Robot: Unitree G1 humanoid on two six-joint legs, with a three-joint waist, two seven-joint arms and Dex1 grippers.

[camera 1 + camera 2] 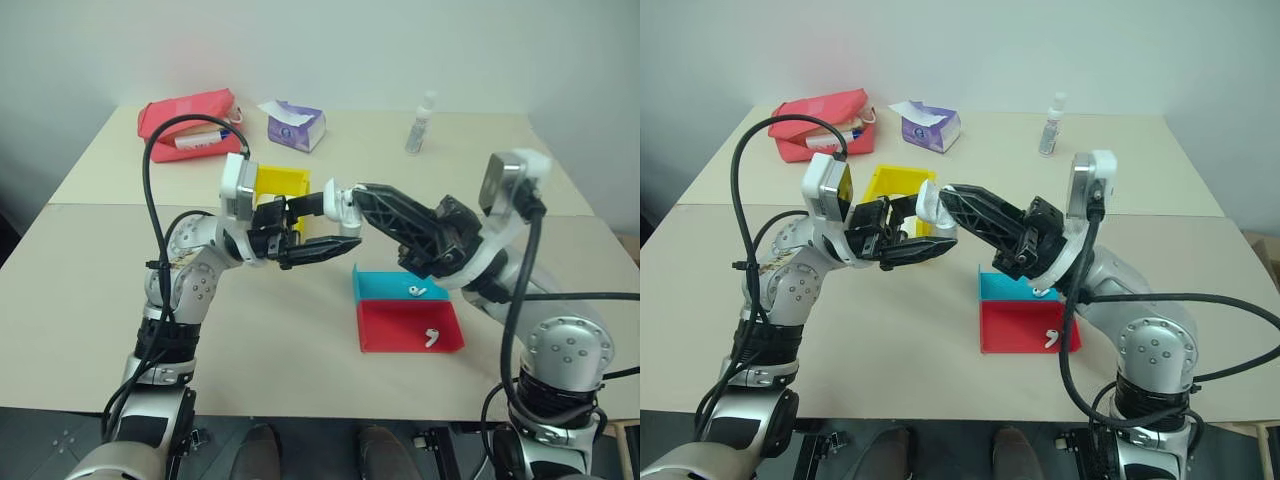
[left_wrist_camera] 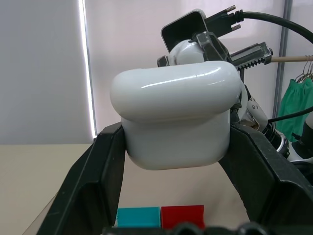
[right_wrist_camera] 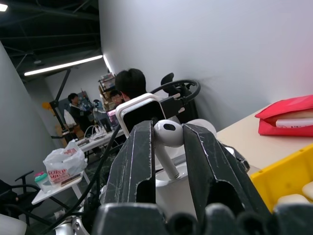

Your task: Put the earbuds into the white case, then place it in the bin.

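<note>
Glossy white rounded plastic case, plain, no markings. Small glossy white stemmed earbud, a dark spot on its head. Bright yellow open plastic bin. Shallow teal tray and shallow red tray, each with a white earbud. Red fabric pouch, upper left. Purple-and-white patterned tissue pack. Pale beige counter. Black-fingered left hand and right hand.

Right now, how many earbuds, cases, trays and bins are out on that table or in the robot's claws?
earbuds: 3, one in the teal tray, one in the red tray, one pinched in the right claw
cases: 3, one in the left claw, two in the yellow bin
trays: 2
yellow bin: 1
Total: 9
</note>
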